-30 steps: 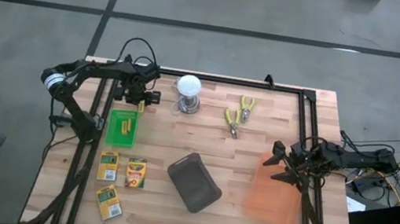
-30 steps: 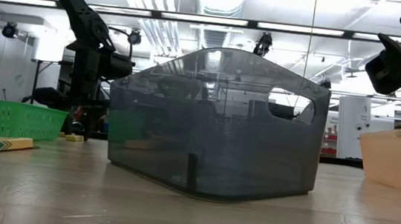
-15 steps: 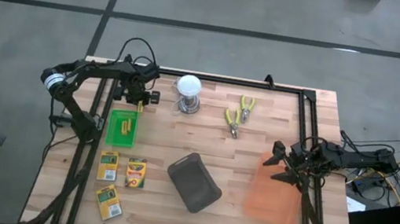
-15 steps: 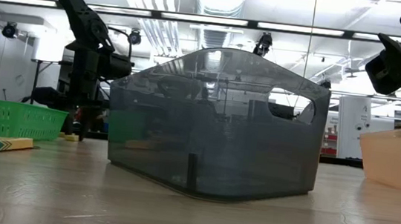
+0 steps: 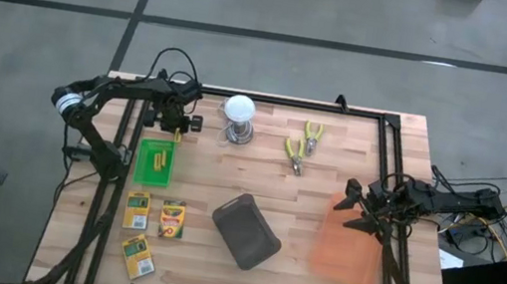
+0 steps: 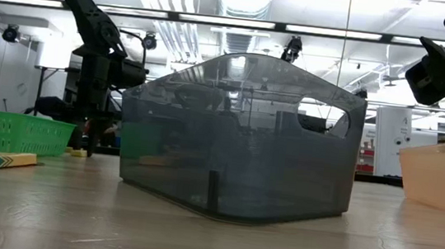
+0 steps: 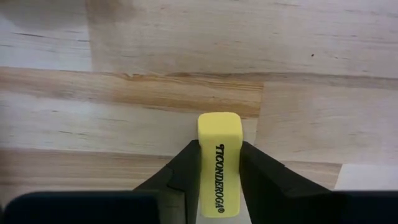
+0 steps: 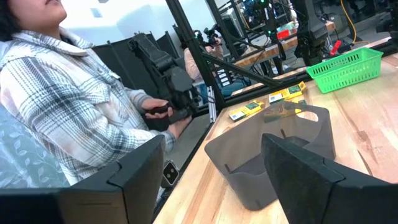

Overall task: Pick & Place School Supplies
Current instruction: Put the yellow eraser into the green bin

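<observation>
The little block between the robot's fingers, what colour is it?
The eraser is yellow with black lettering, clearest in the left wrist view.

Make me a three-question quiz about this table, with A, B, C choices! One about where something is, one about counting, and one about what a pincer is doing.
1. Where is the green basket?
A. on the table's left side, beside the left arm
B. inside the grey bin
C. under the orange bin

2. How many crayon boxes lie on the table?
A. one
B. three
C. six

3. What is the left pincer doing?
A. hanging open over nothing
B. gripping the light bulb
C. closed on a yellow eraser

Answers:
1. A, the high view shows the basket at the left, just below the left arm.
2. B, three green-and-yellow boxes sit below the basket.
3. C, the left wrist view shows both fingers pressed against the eraser's sides.
</observation>
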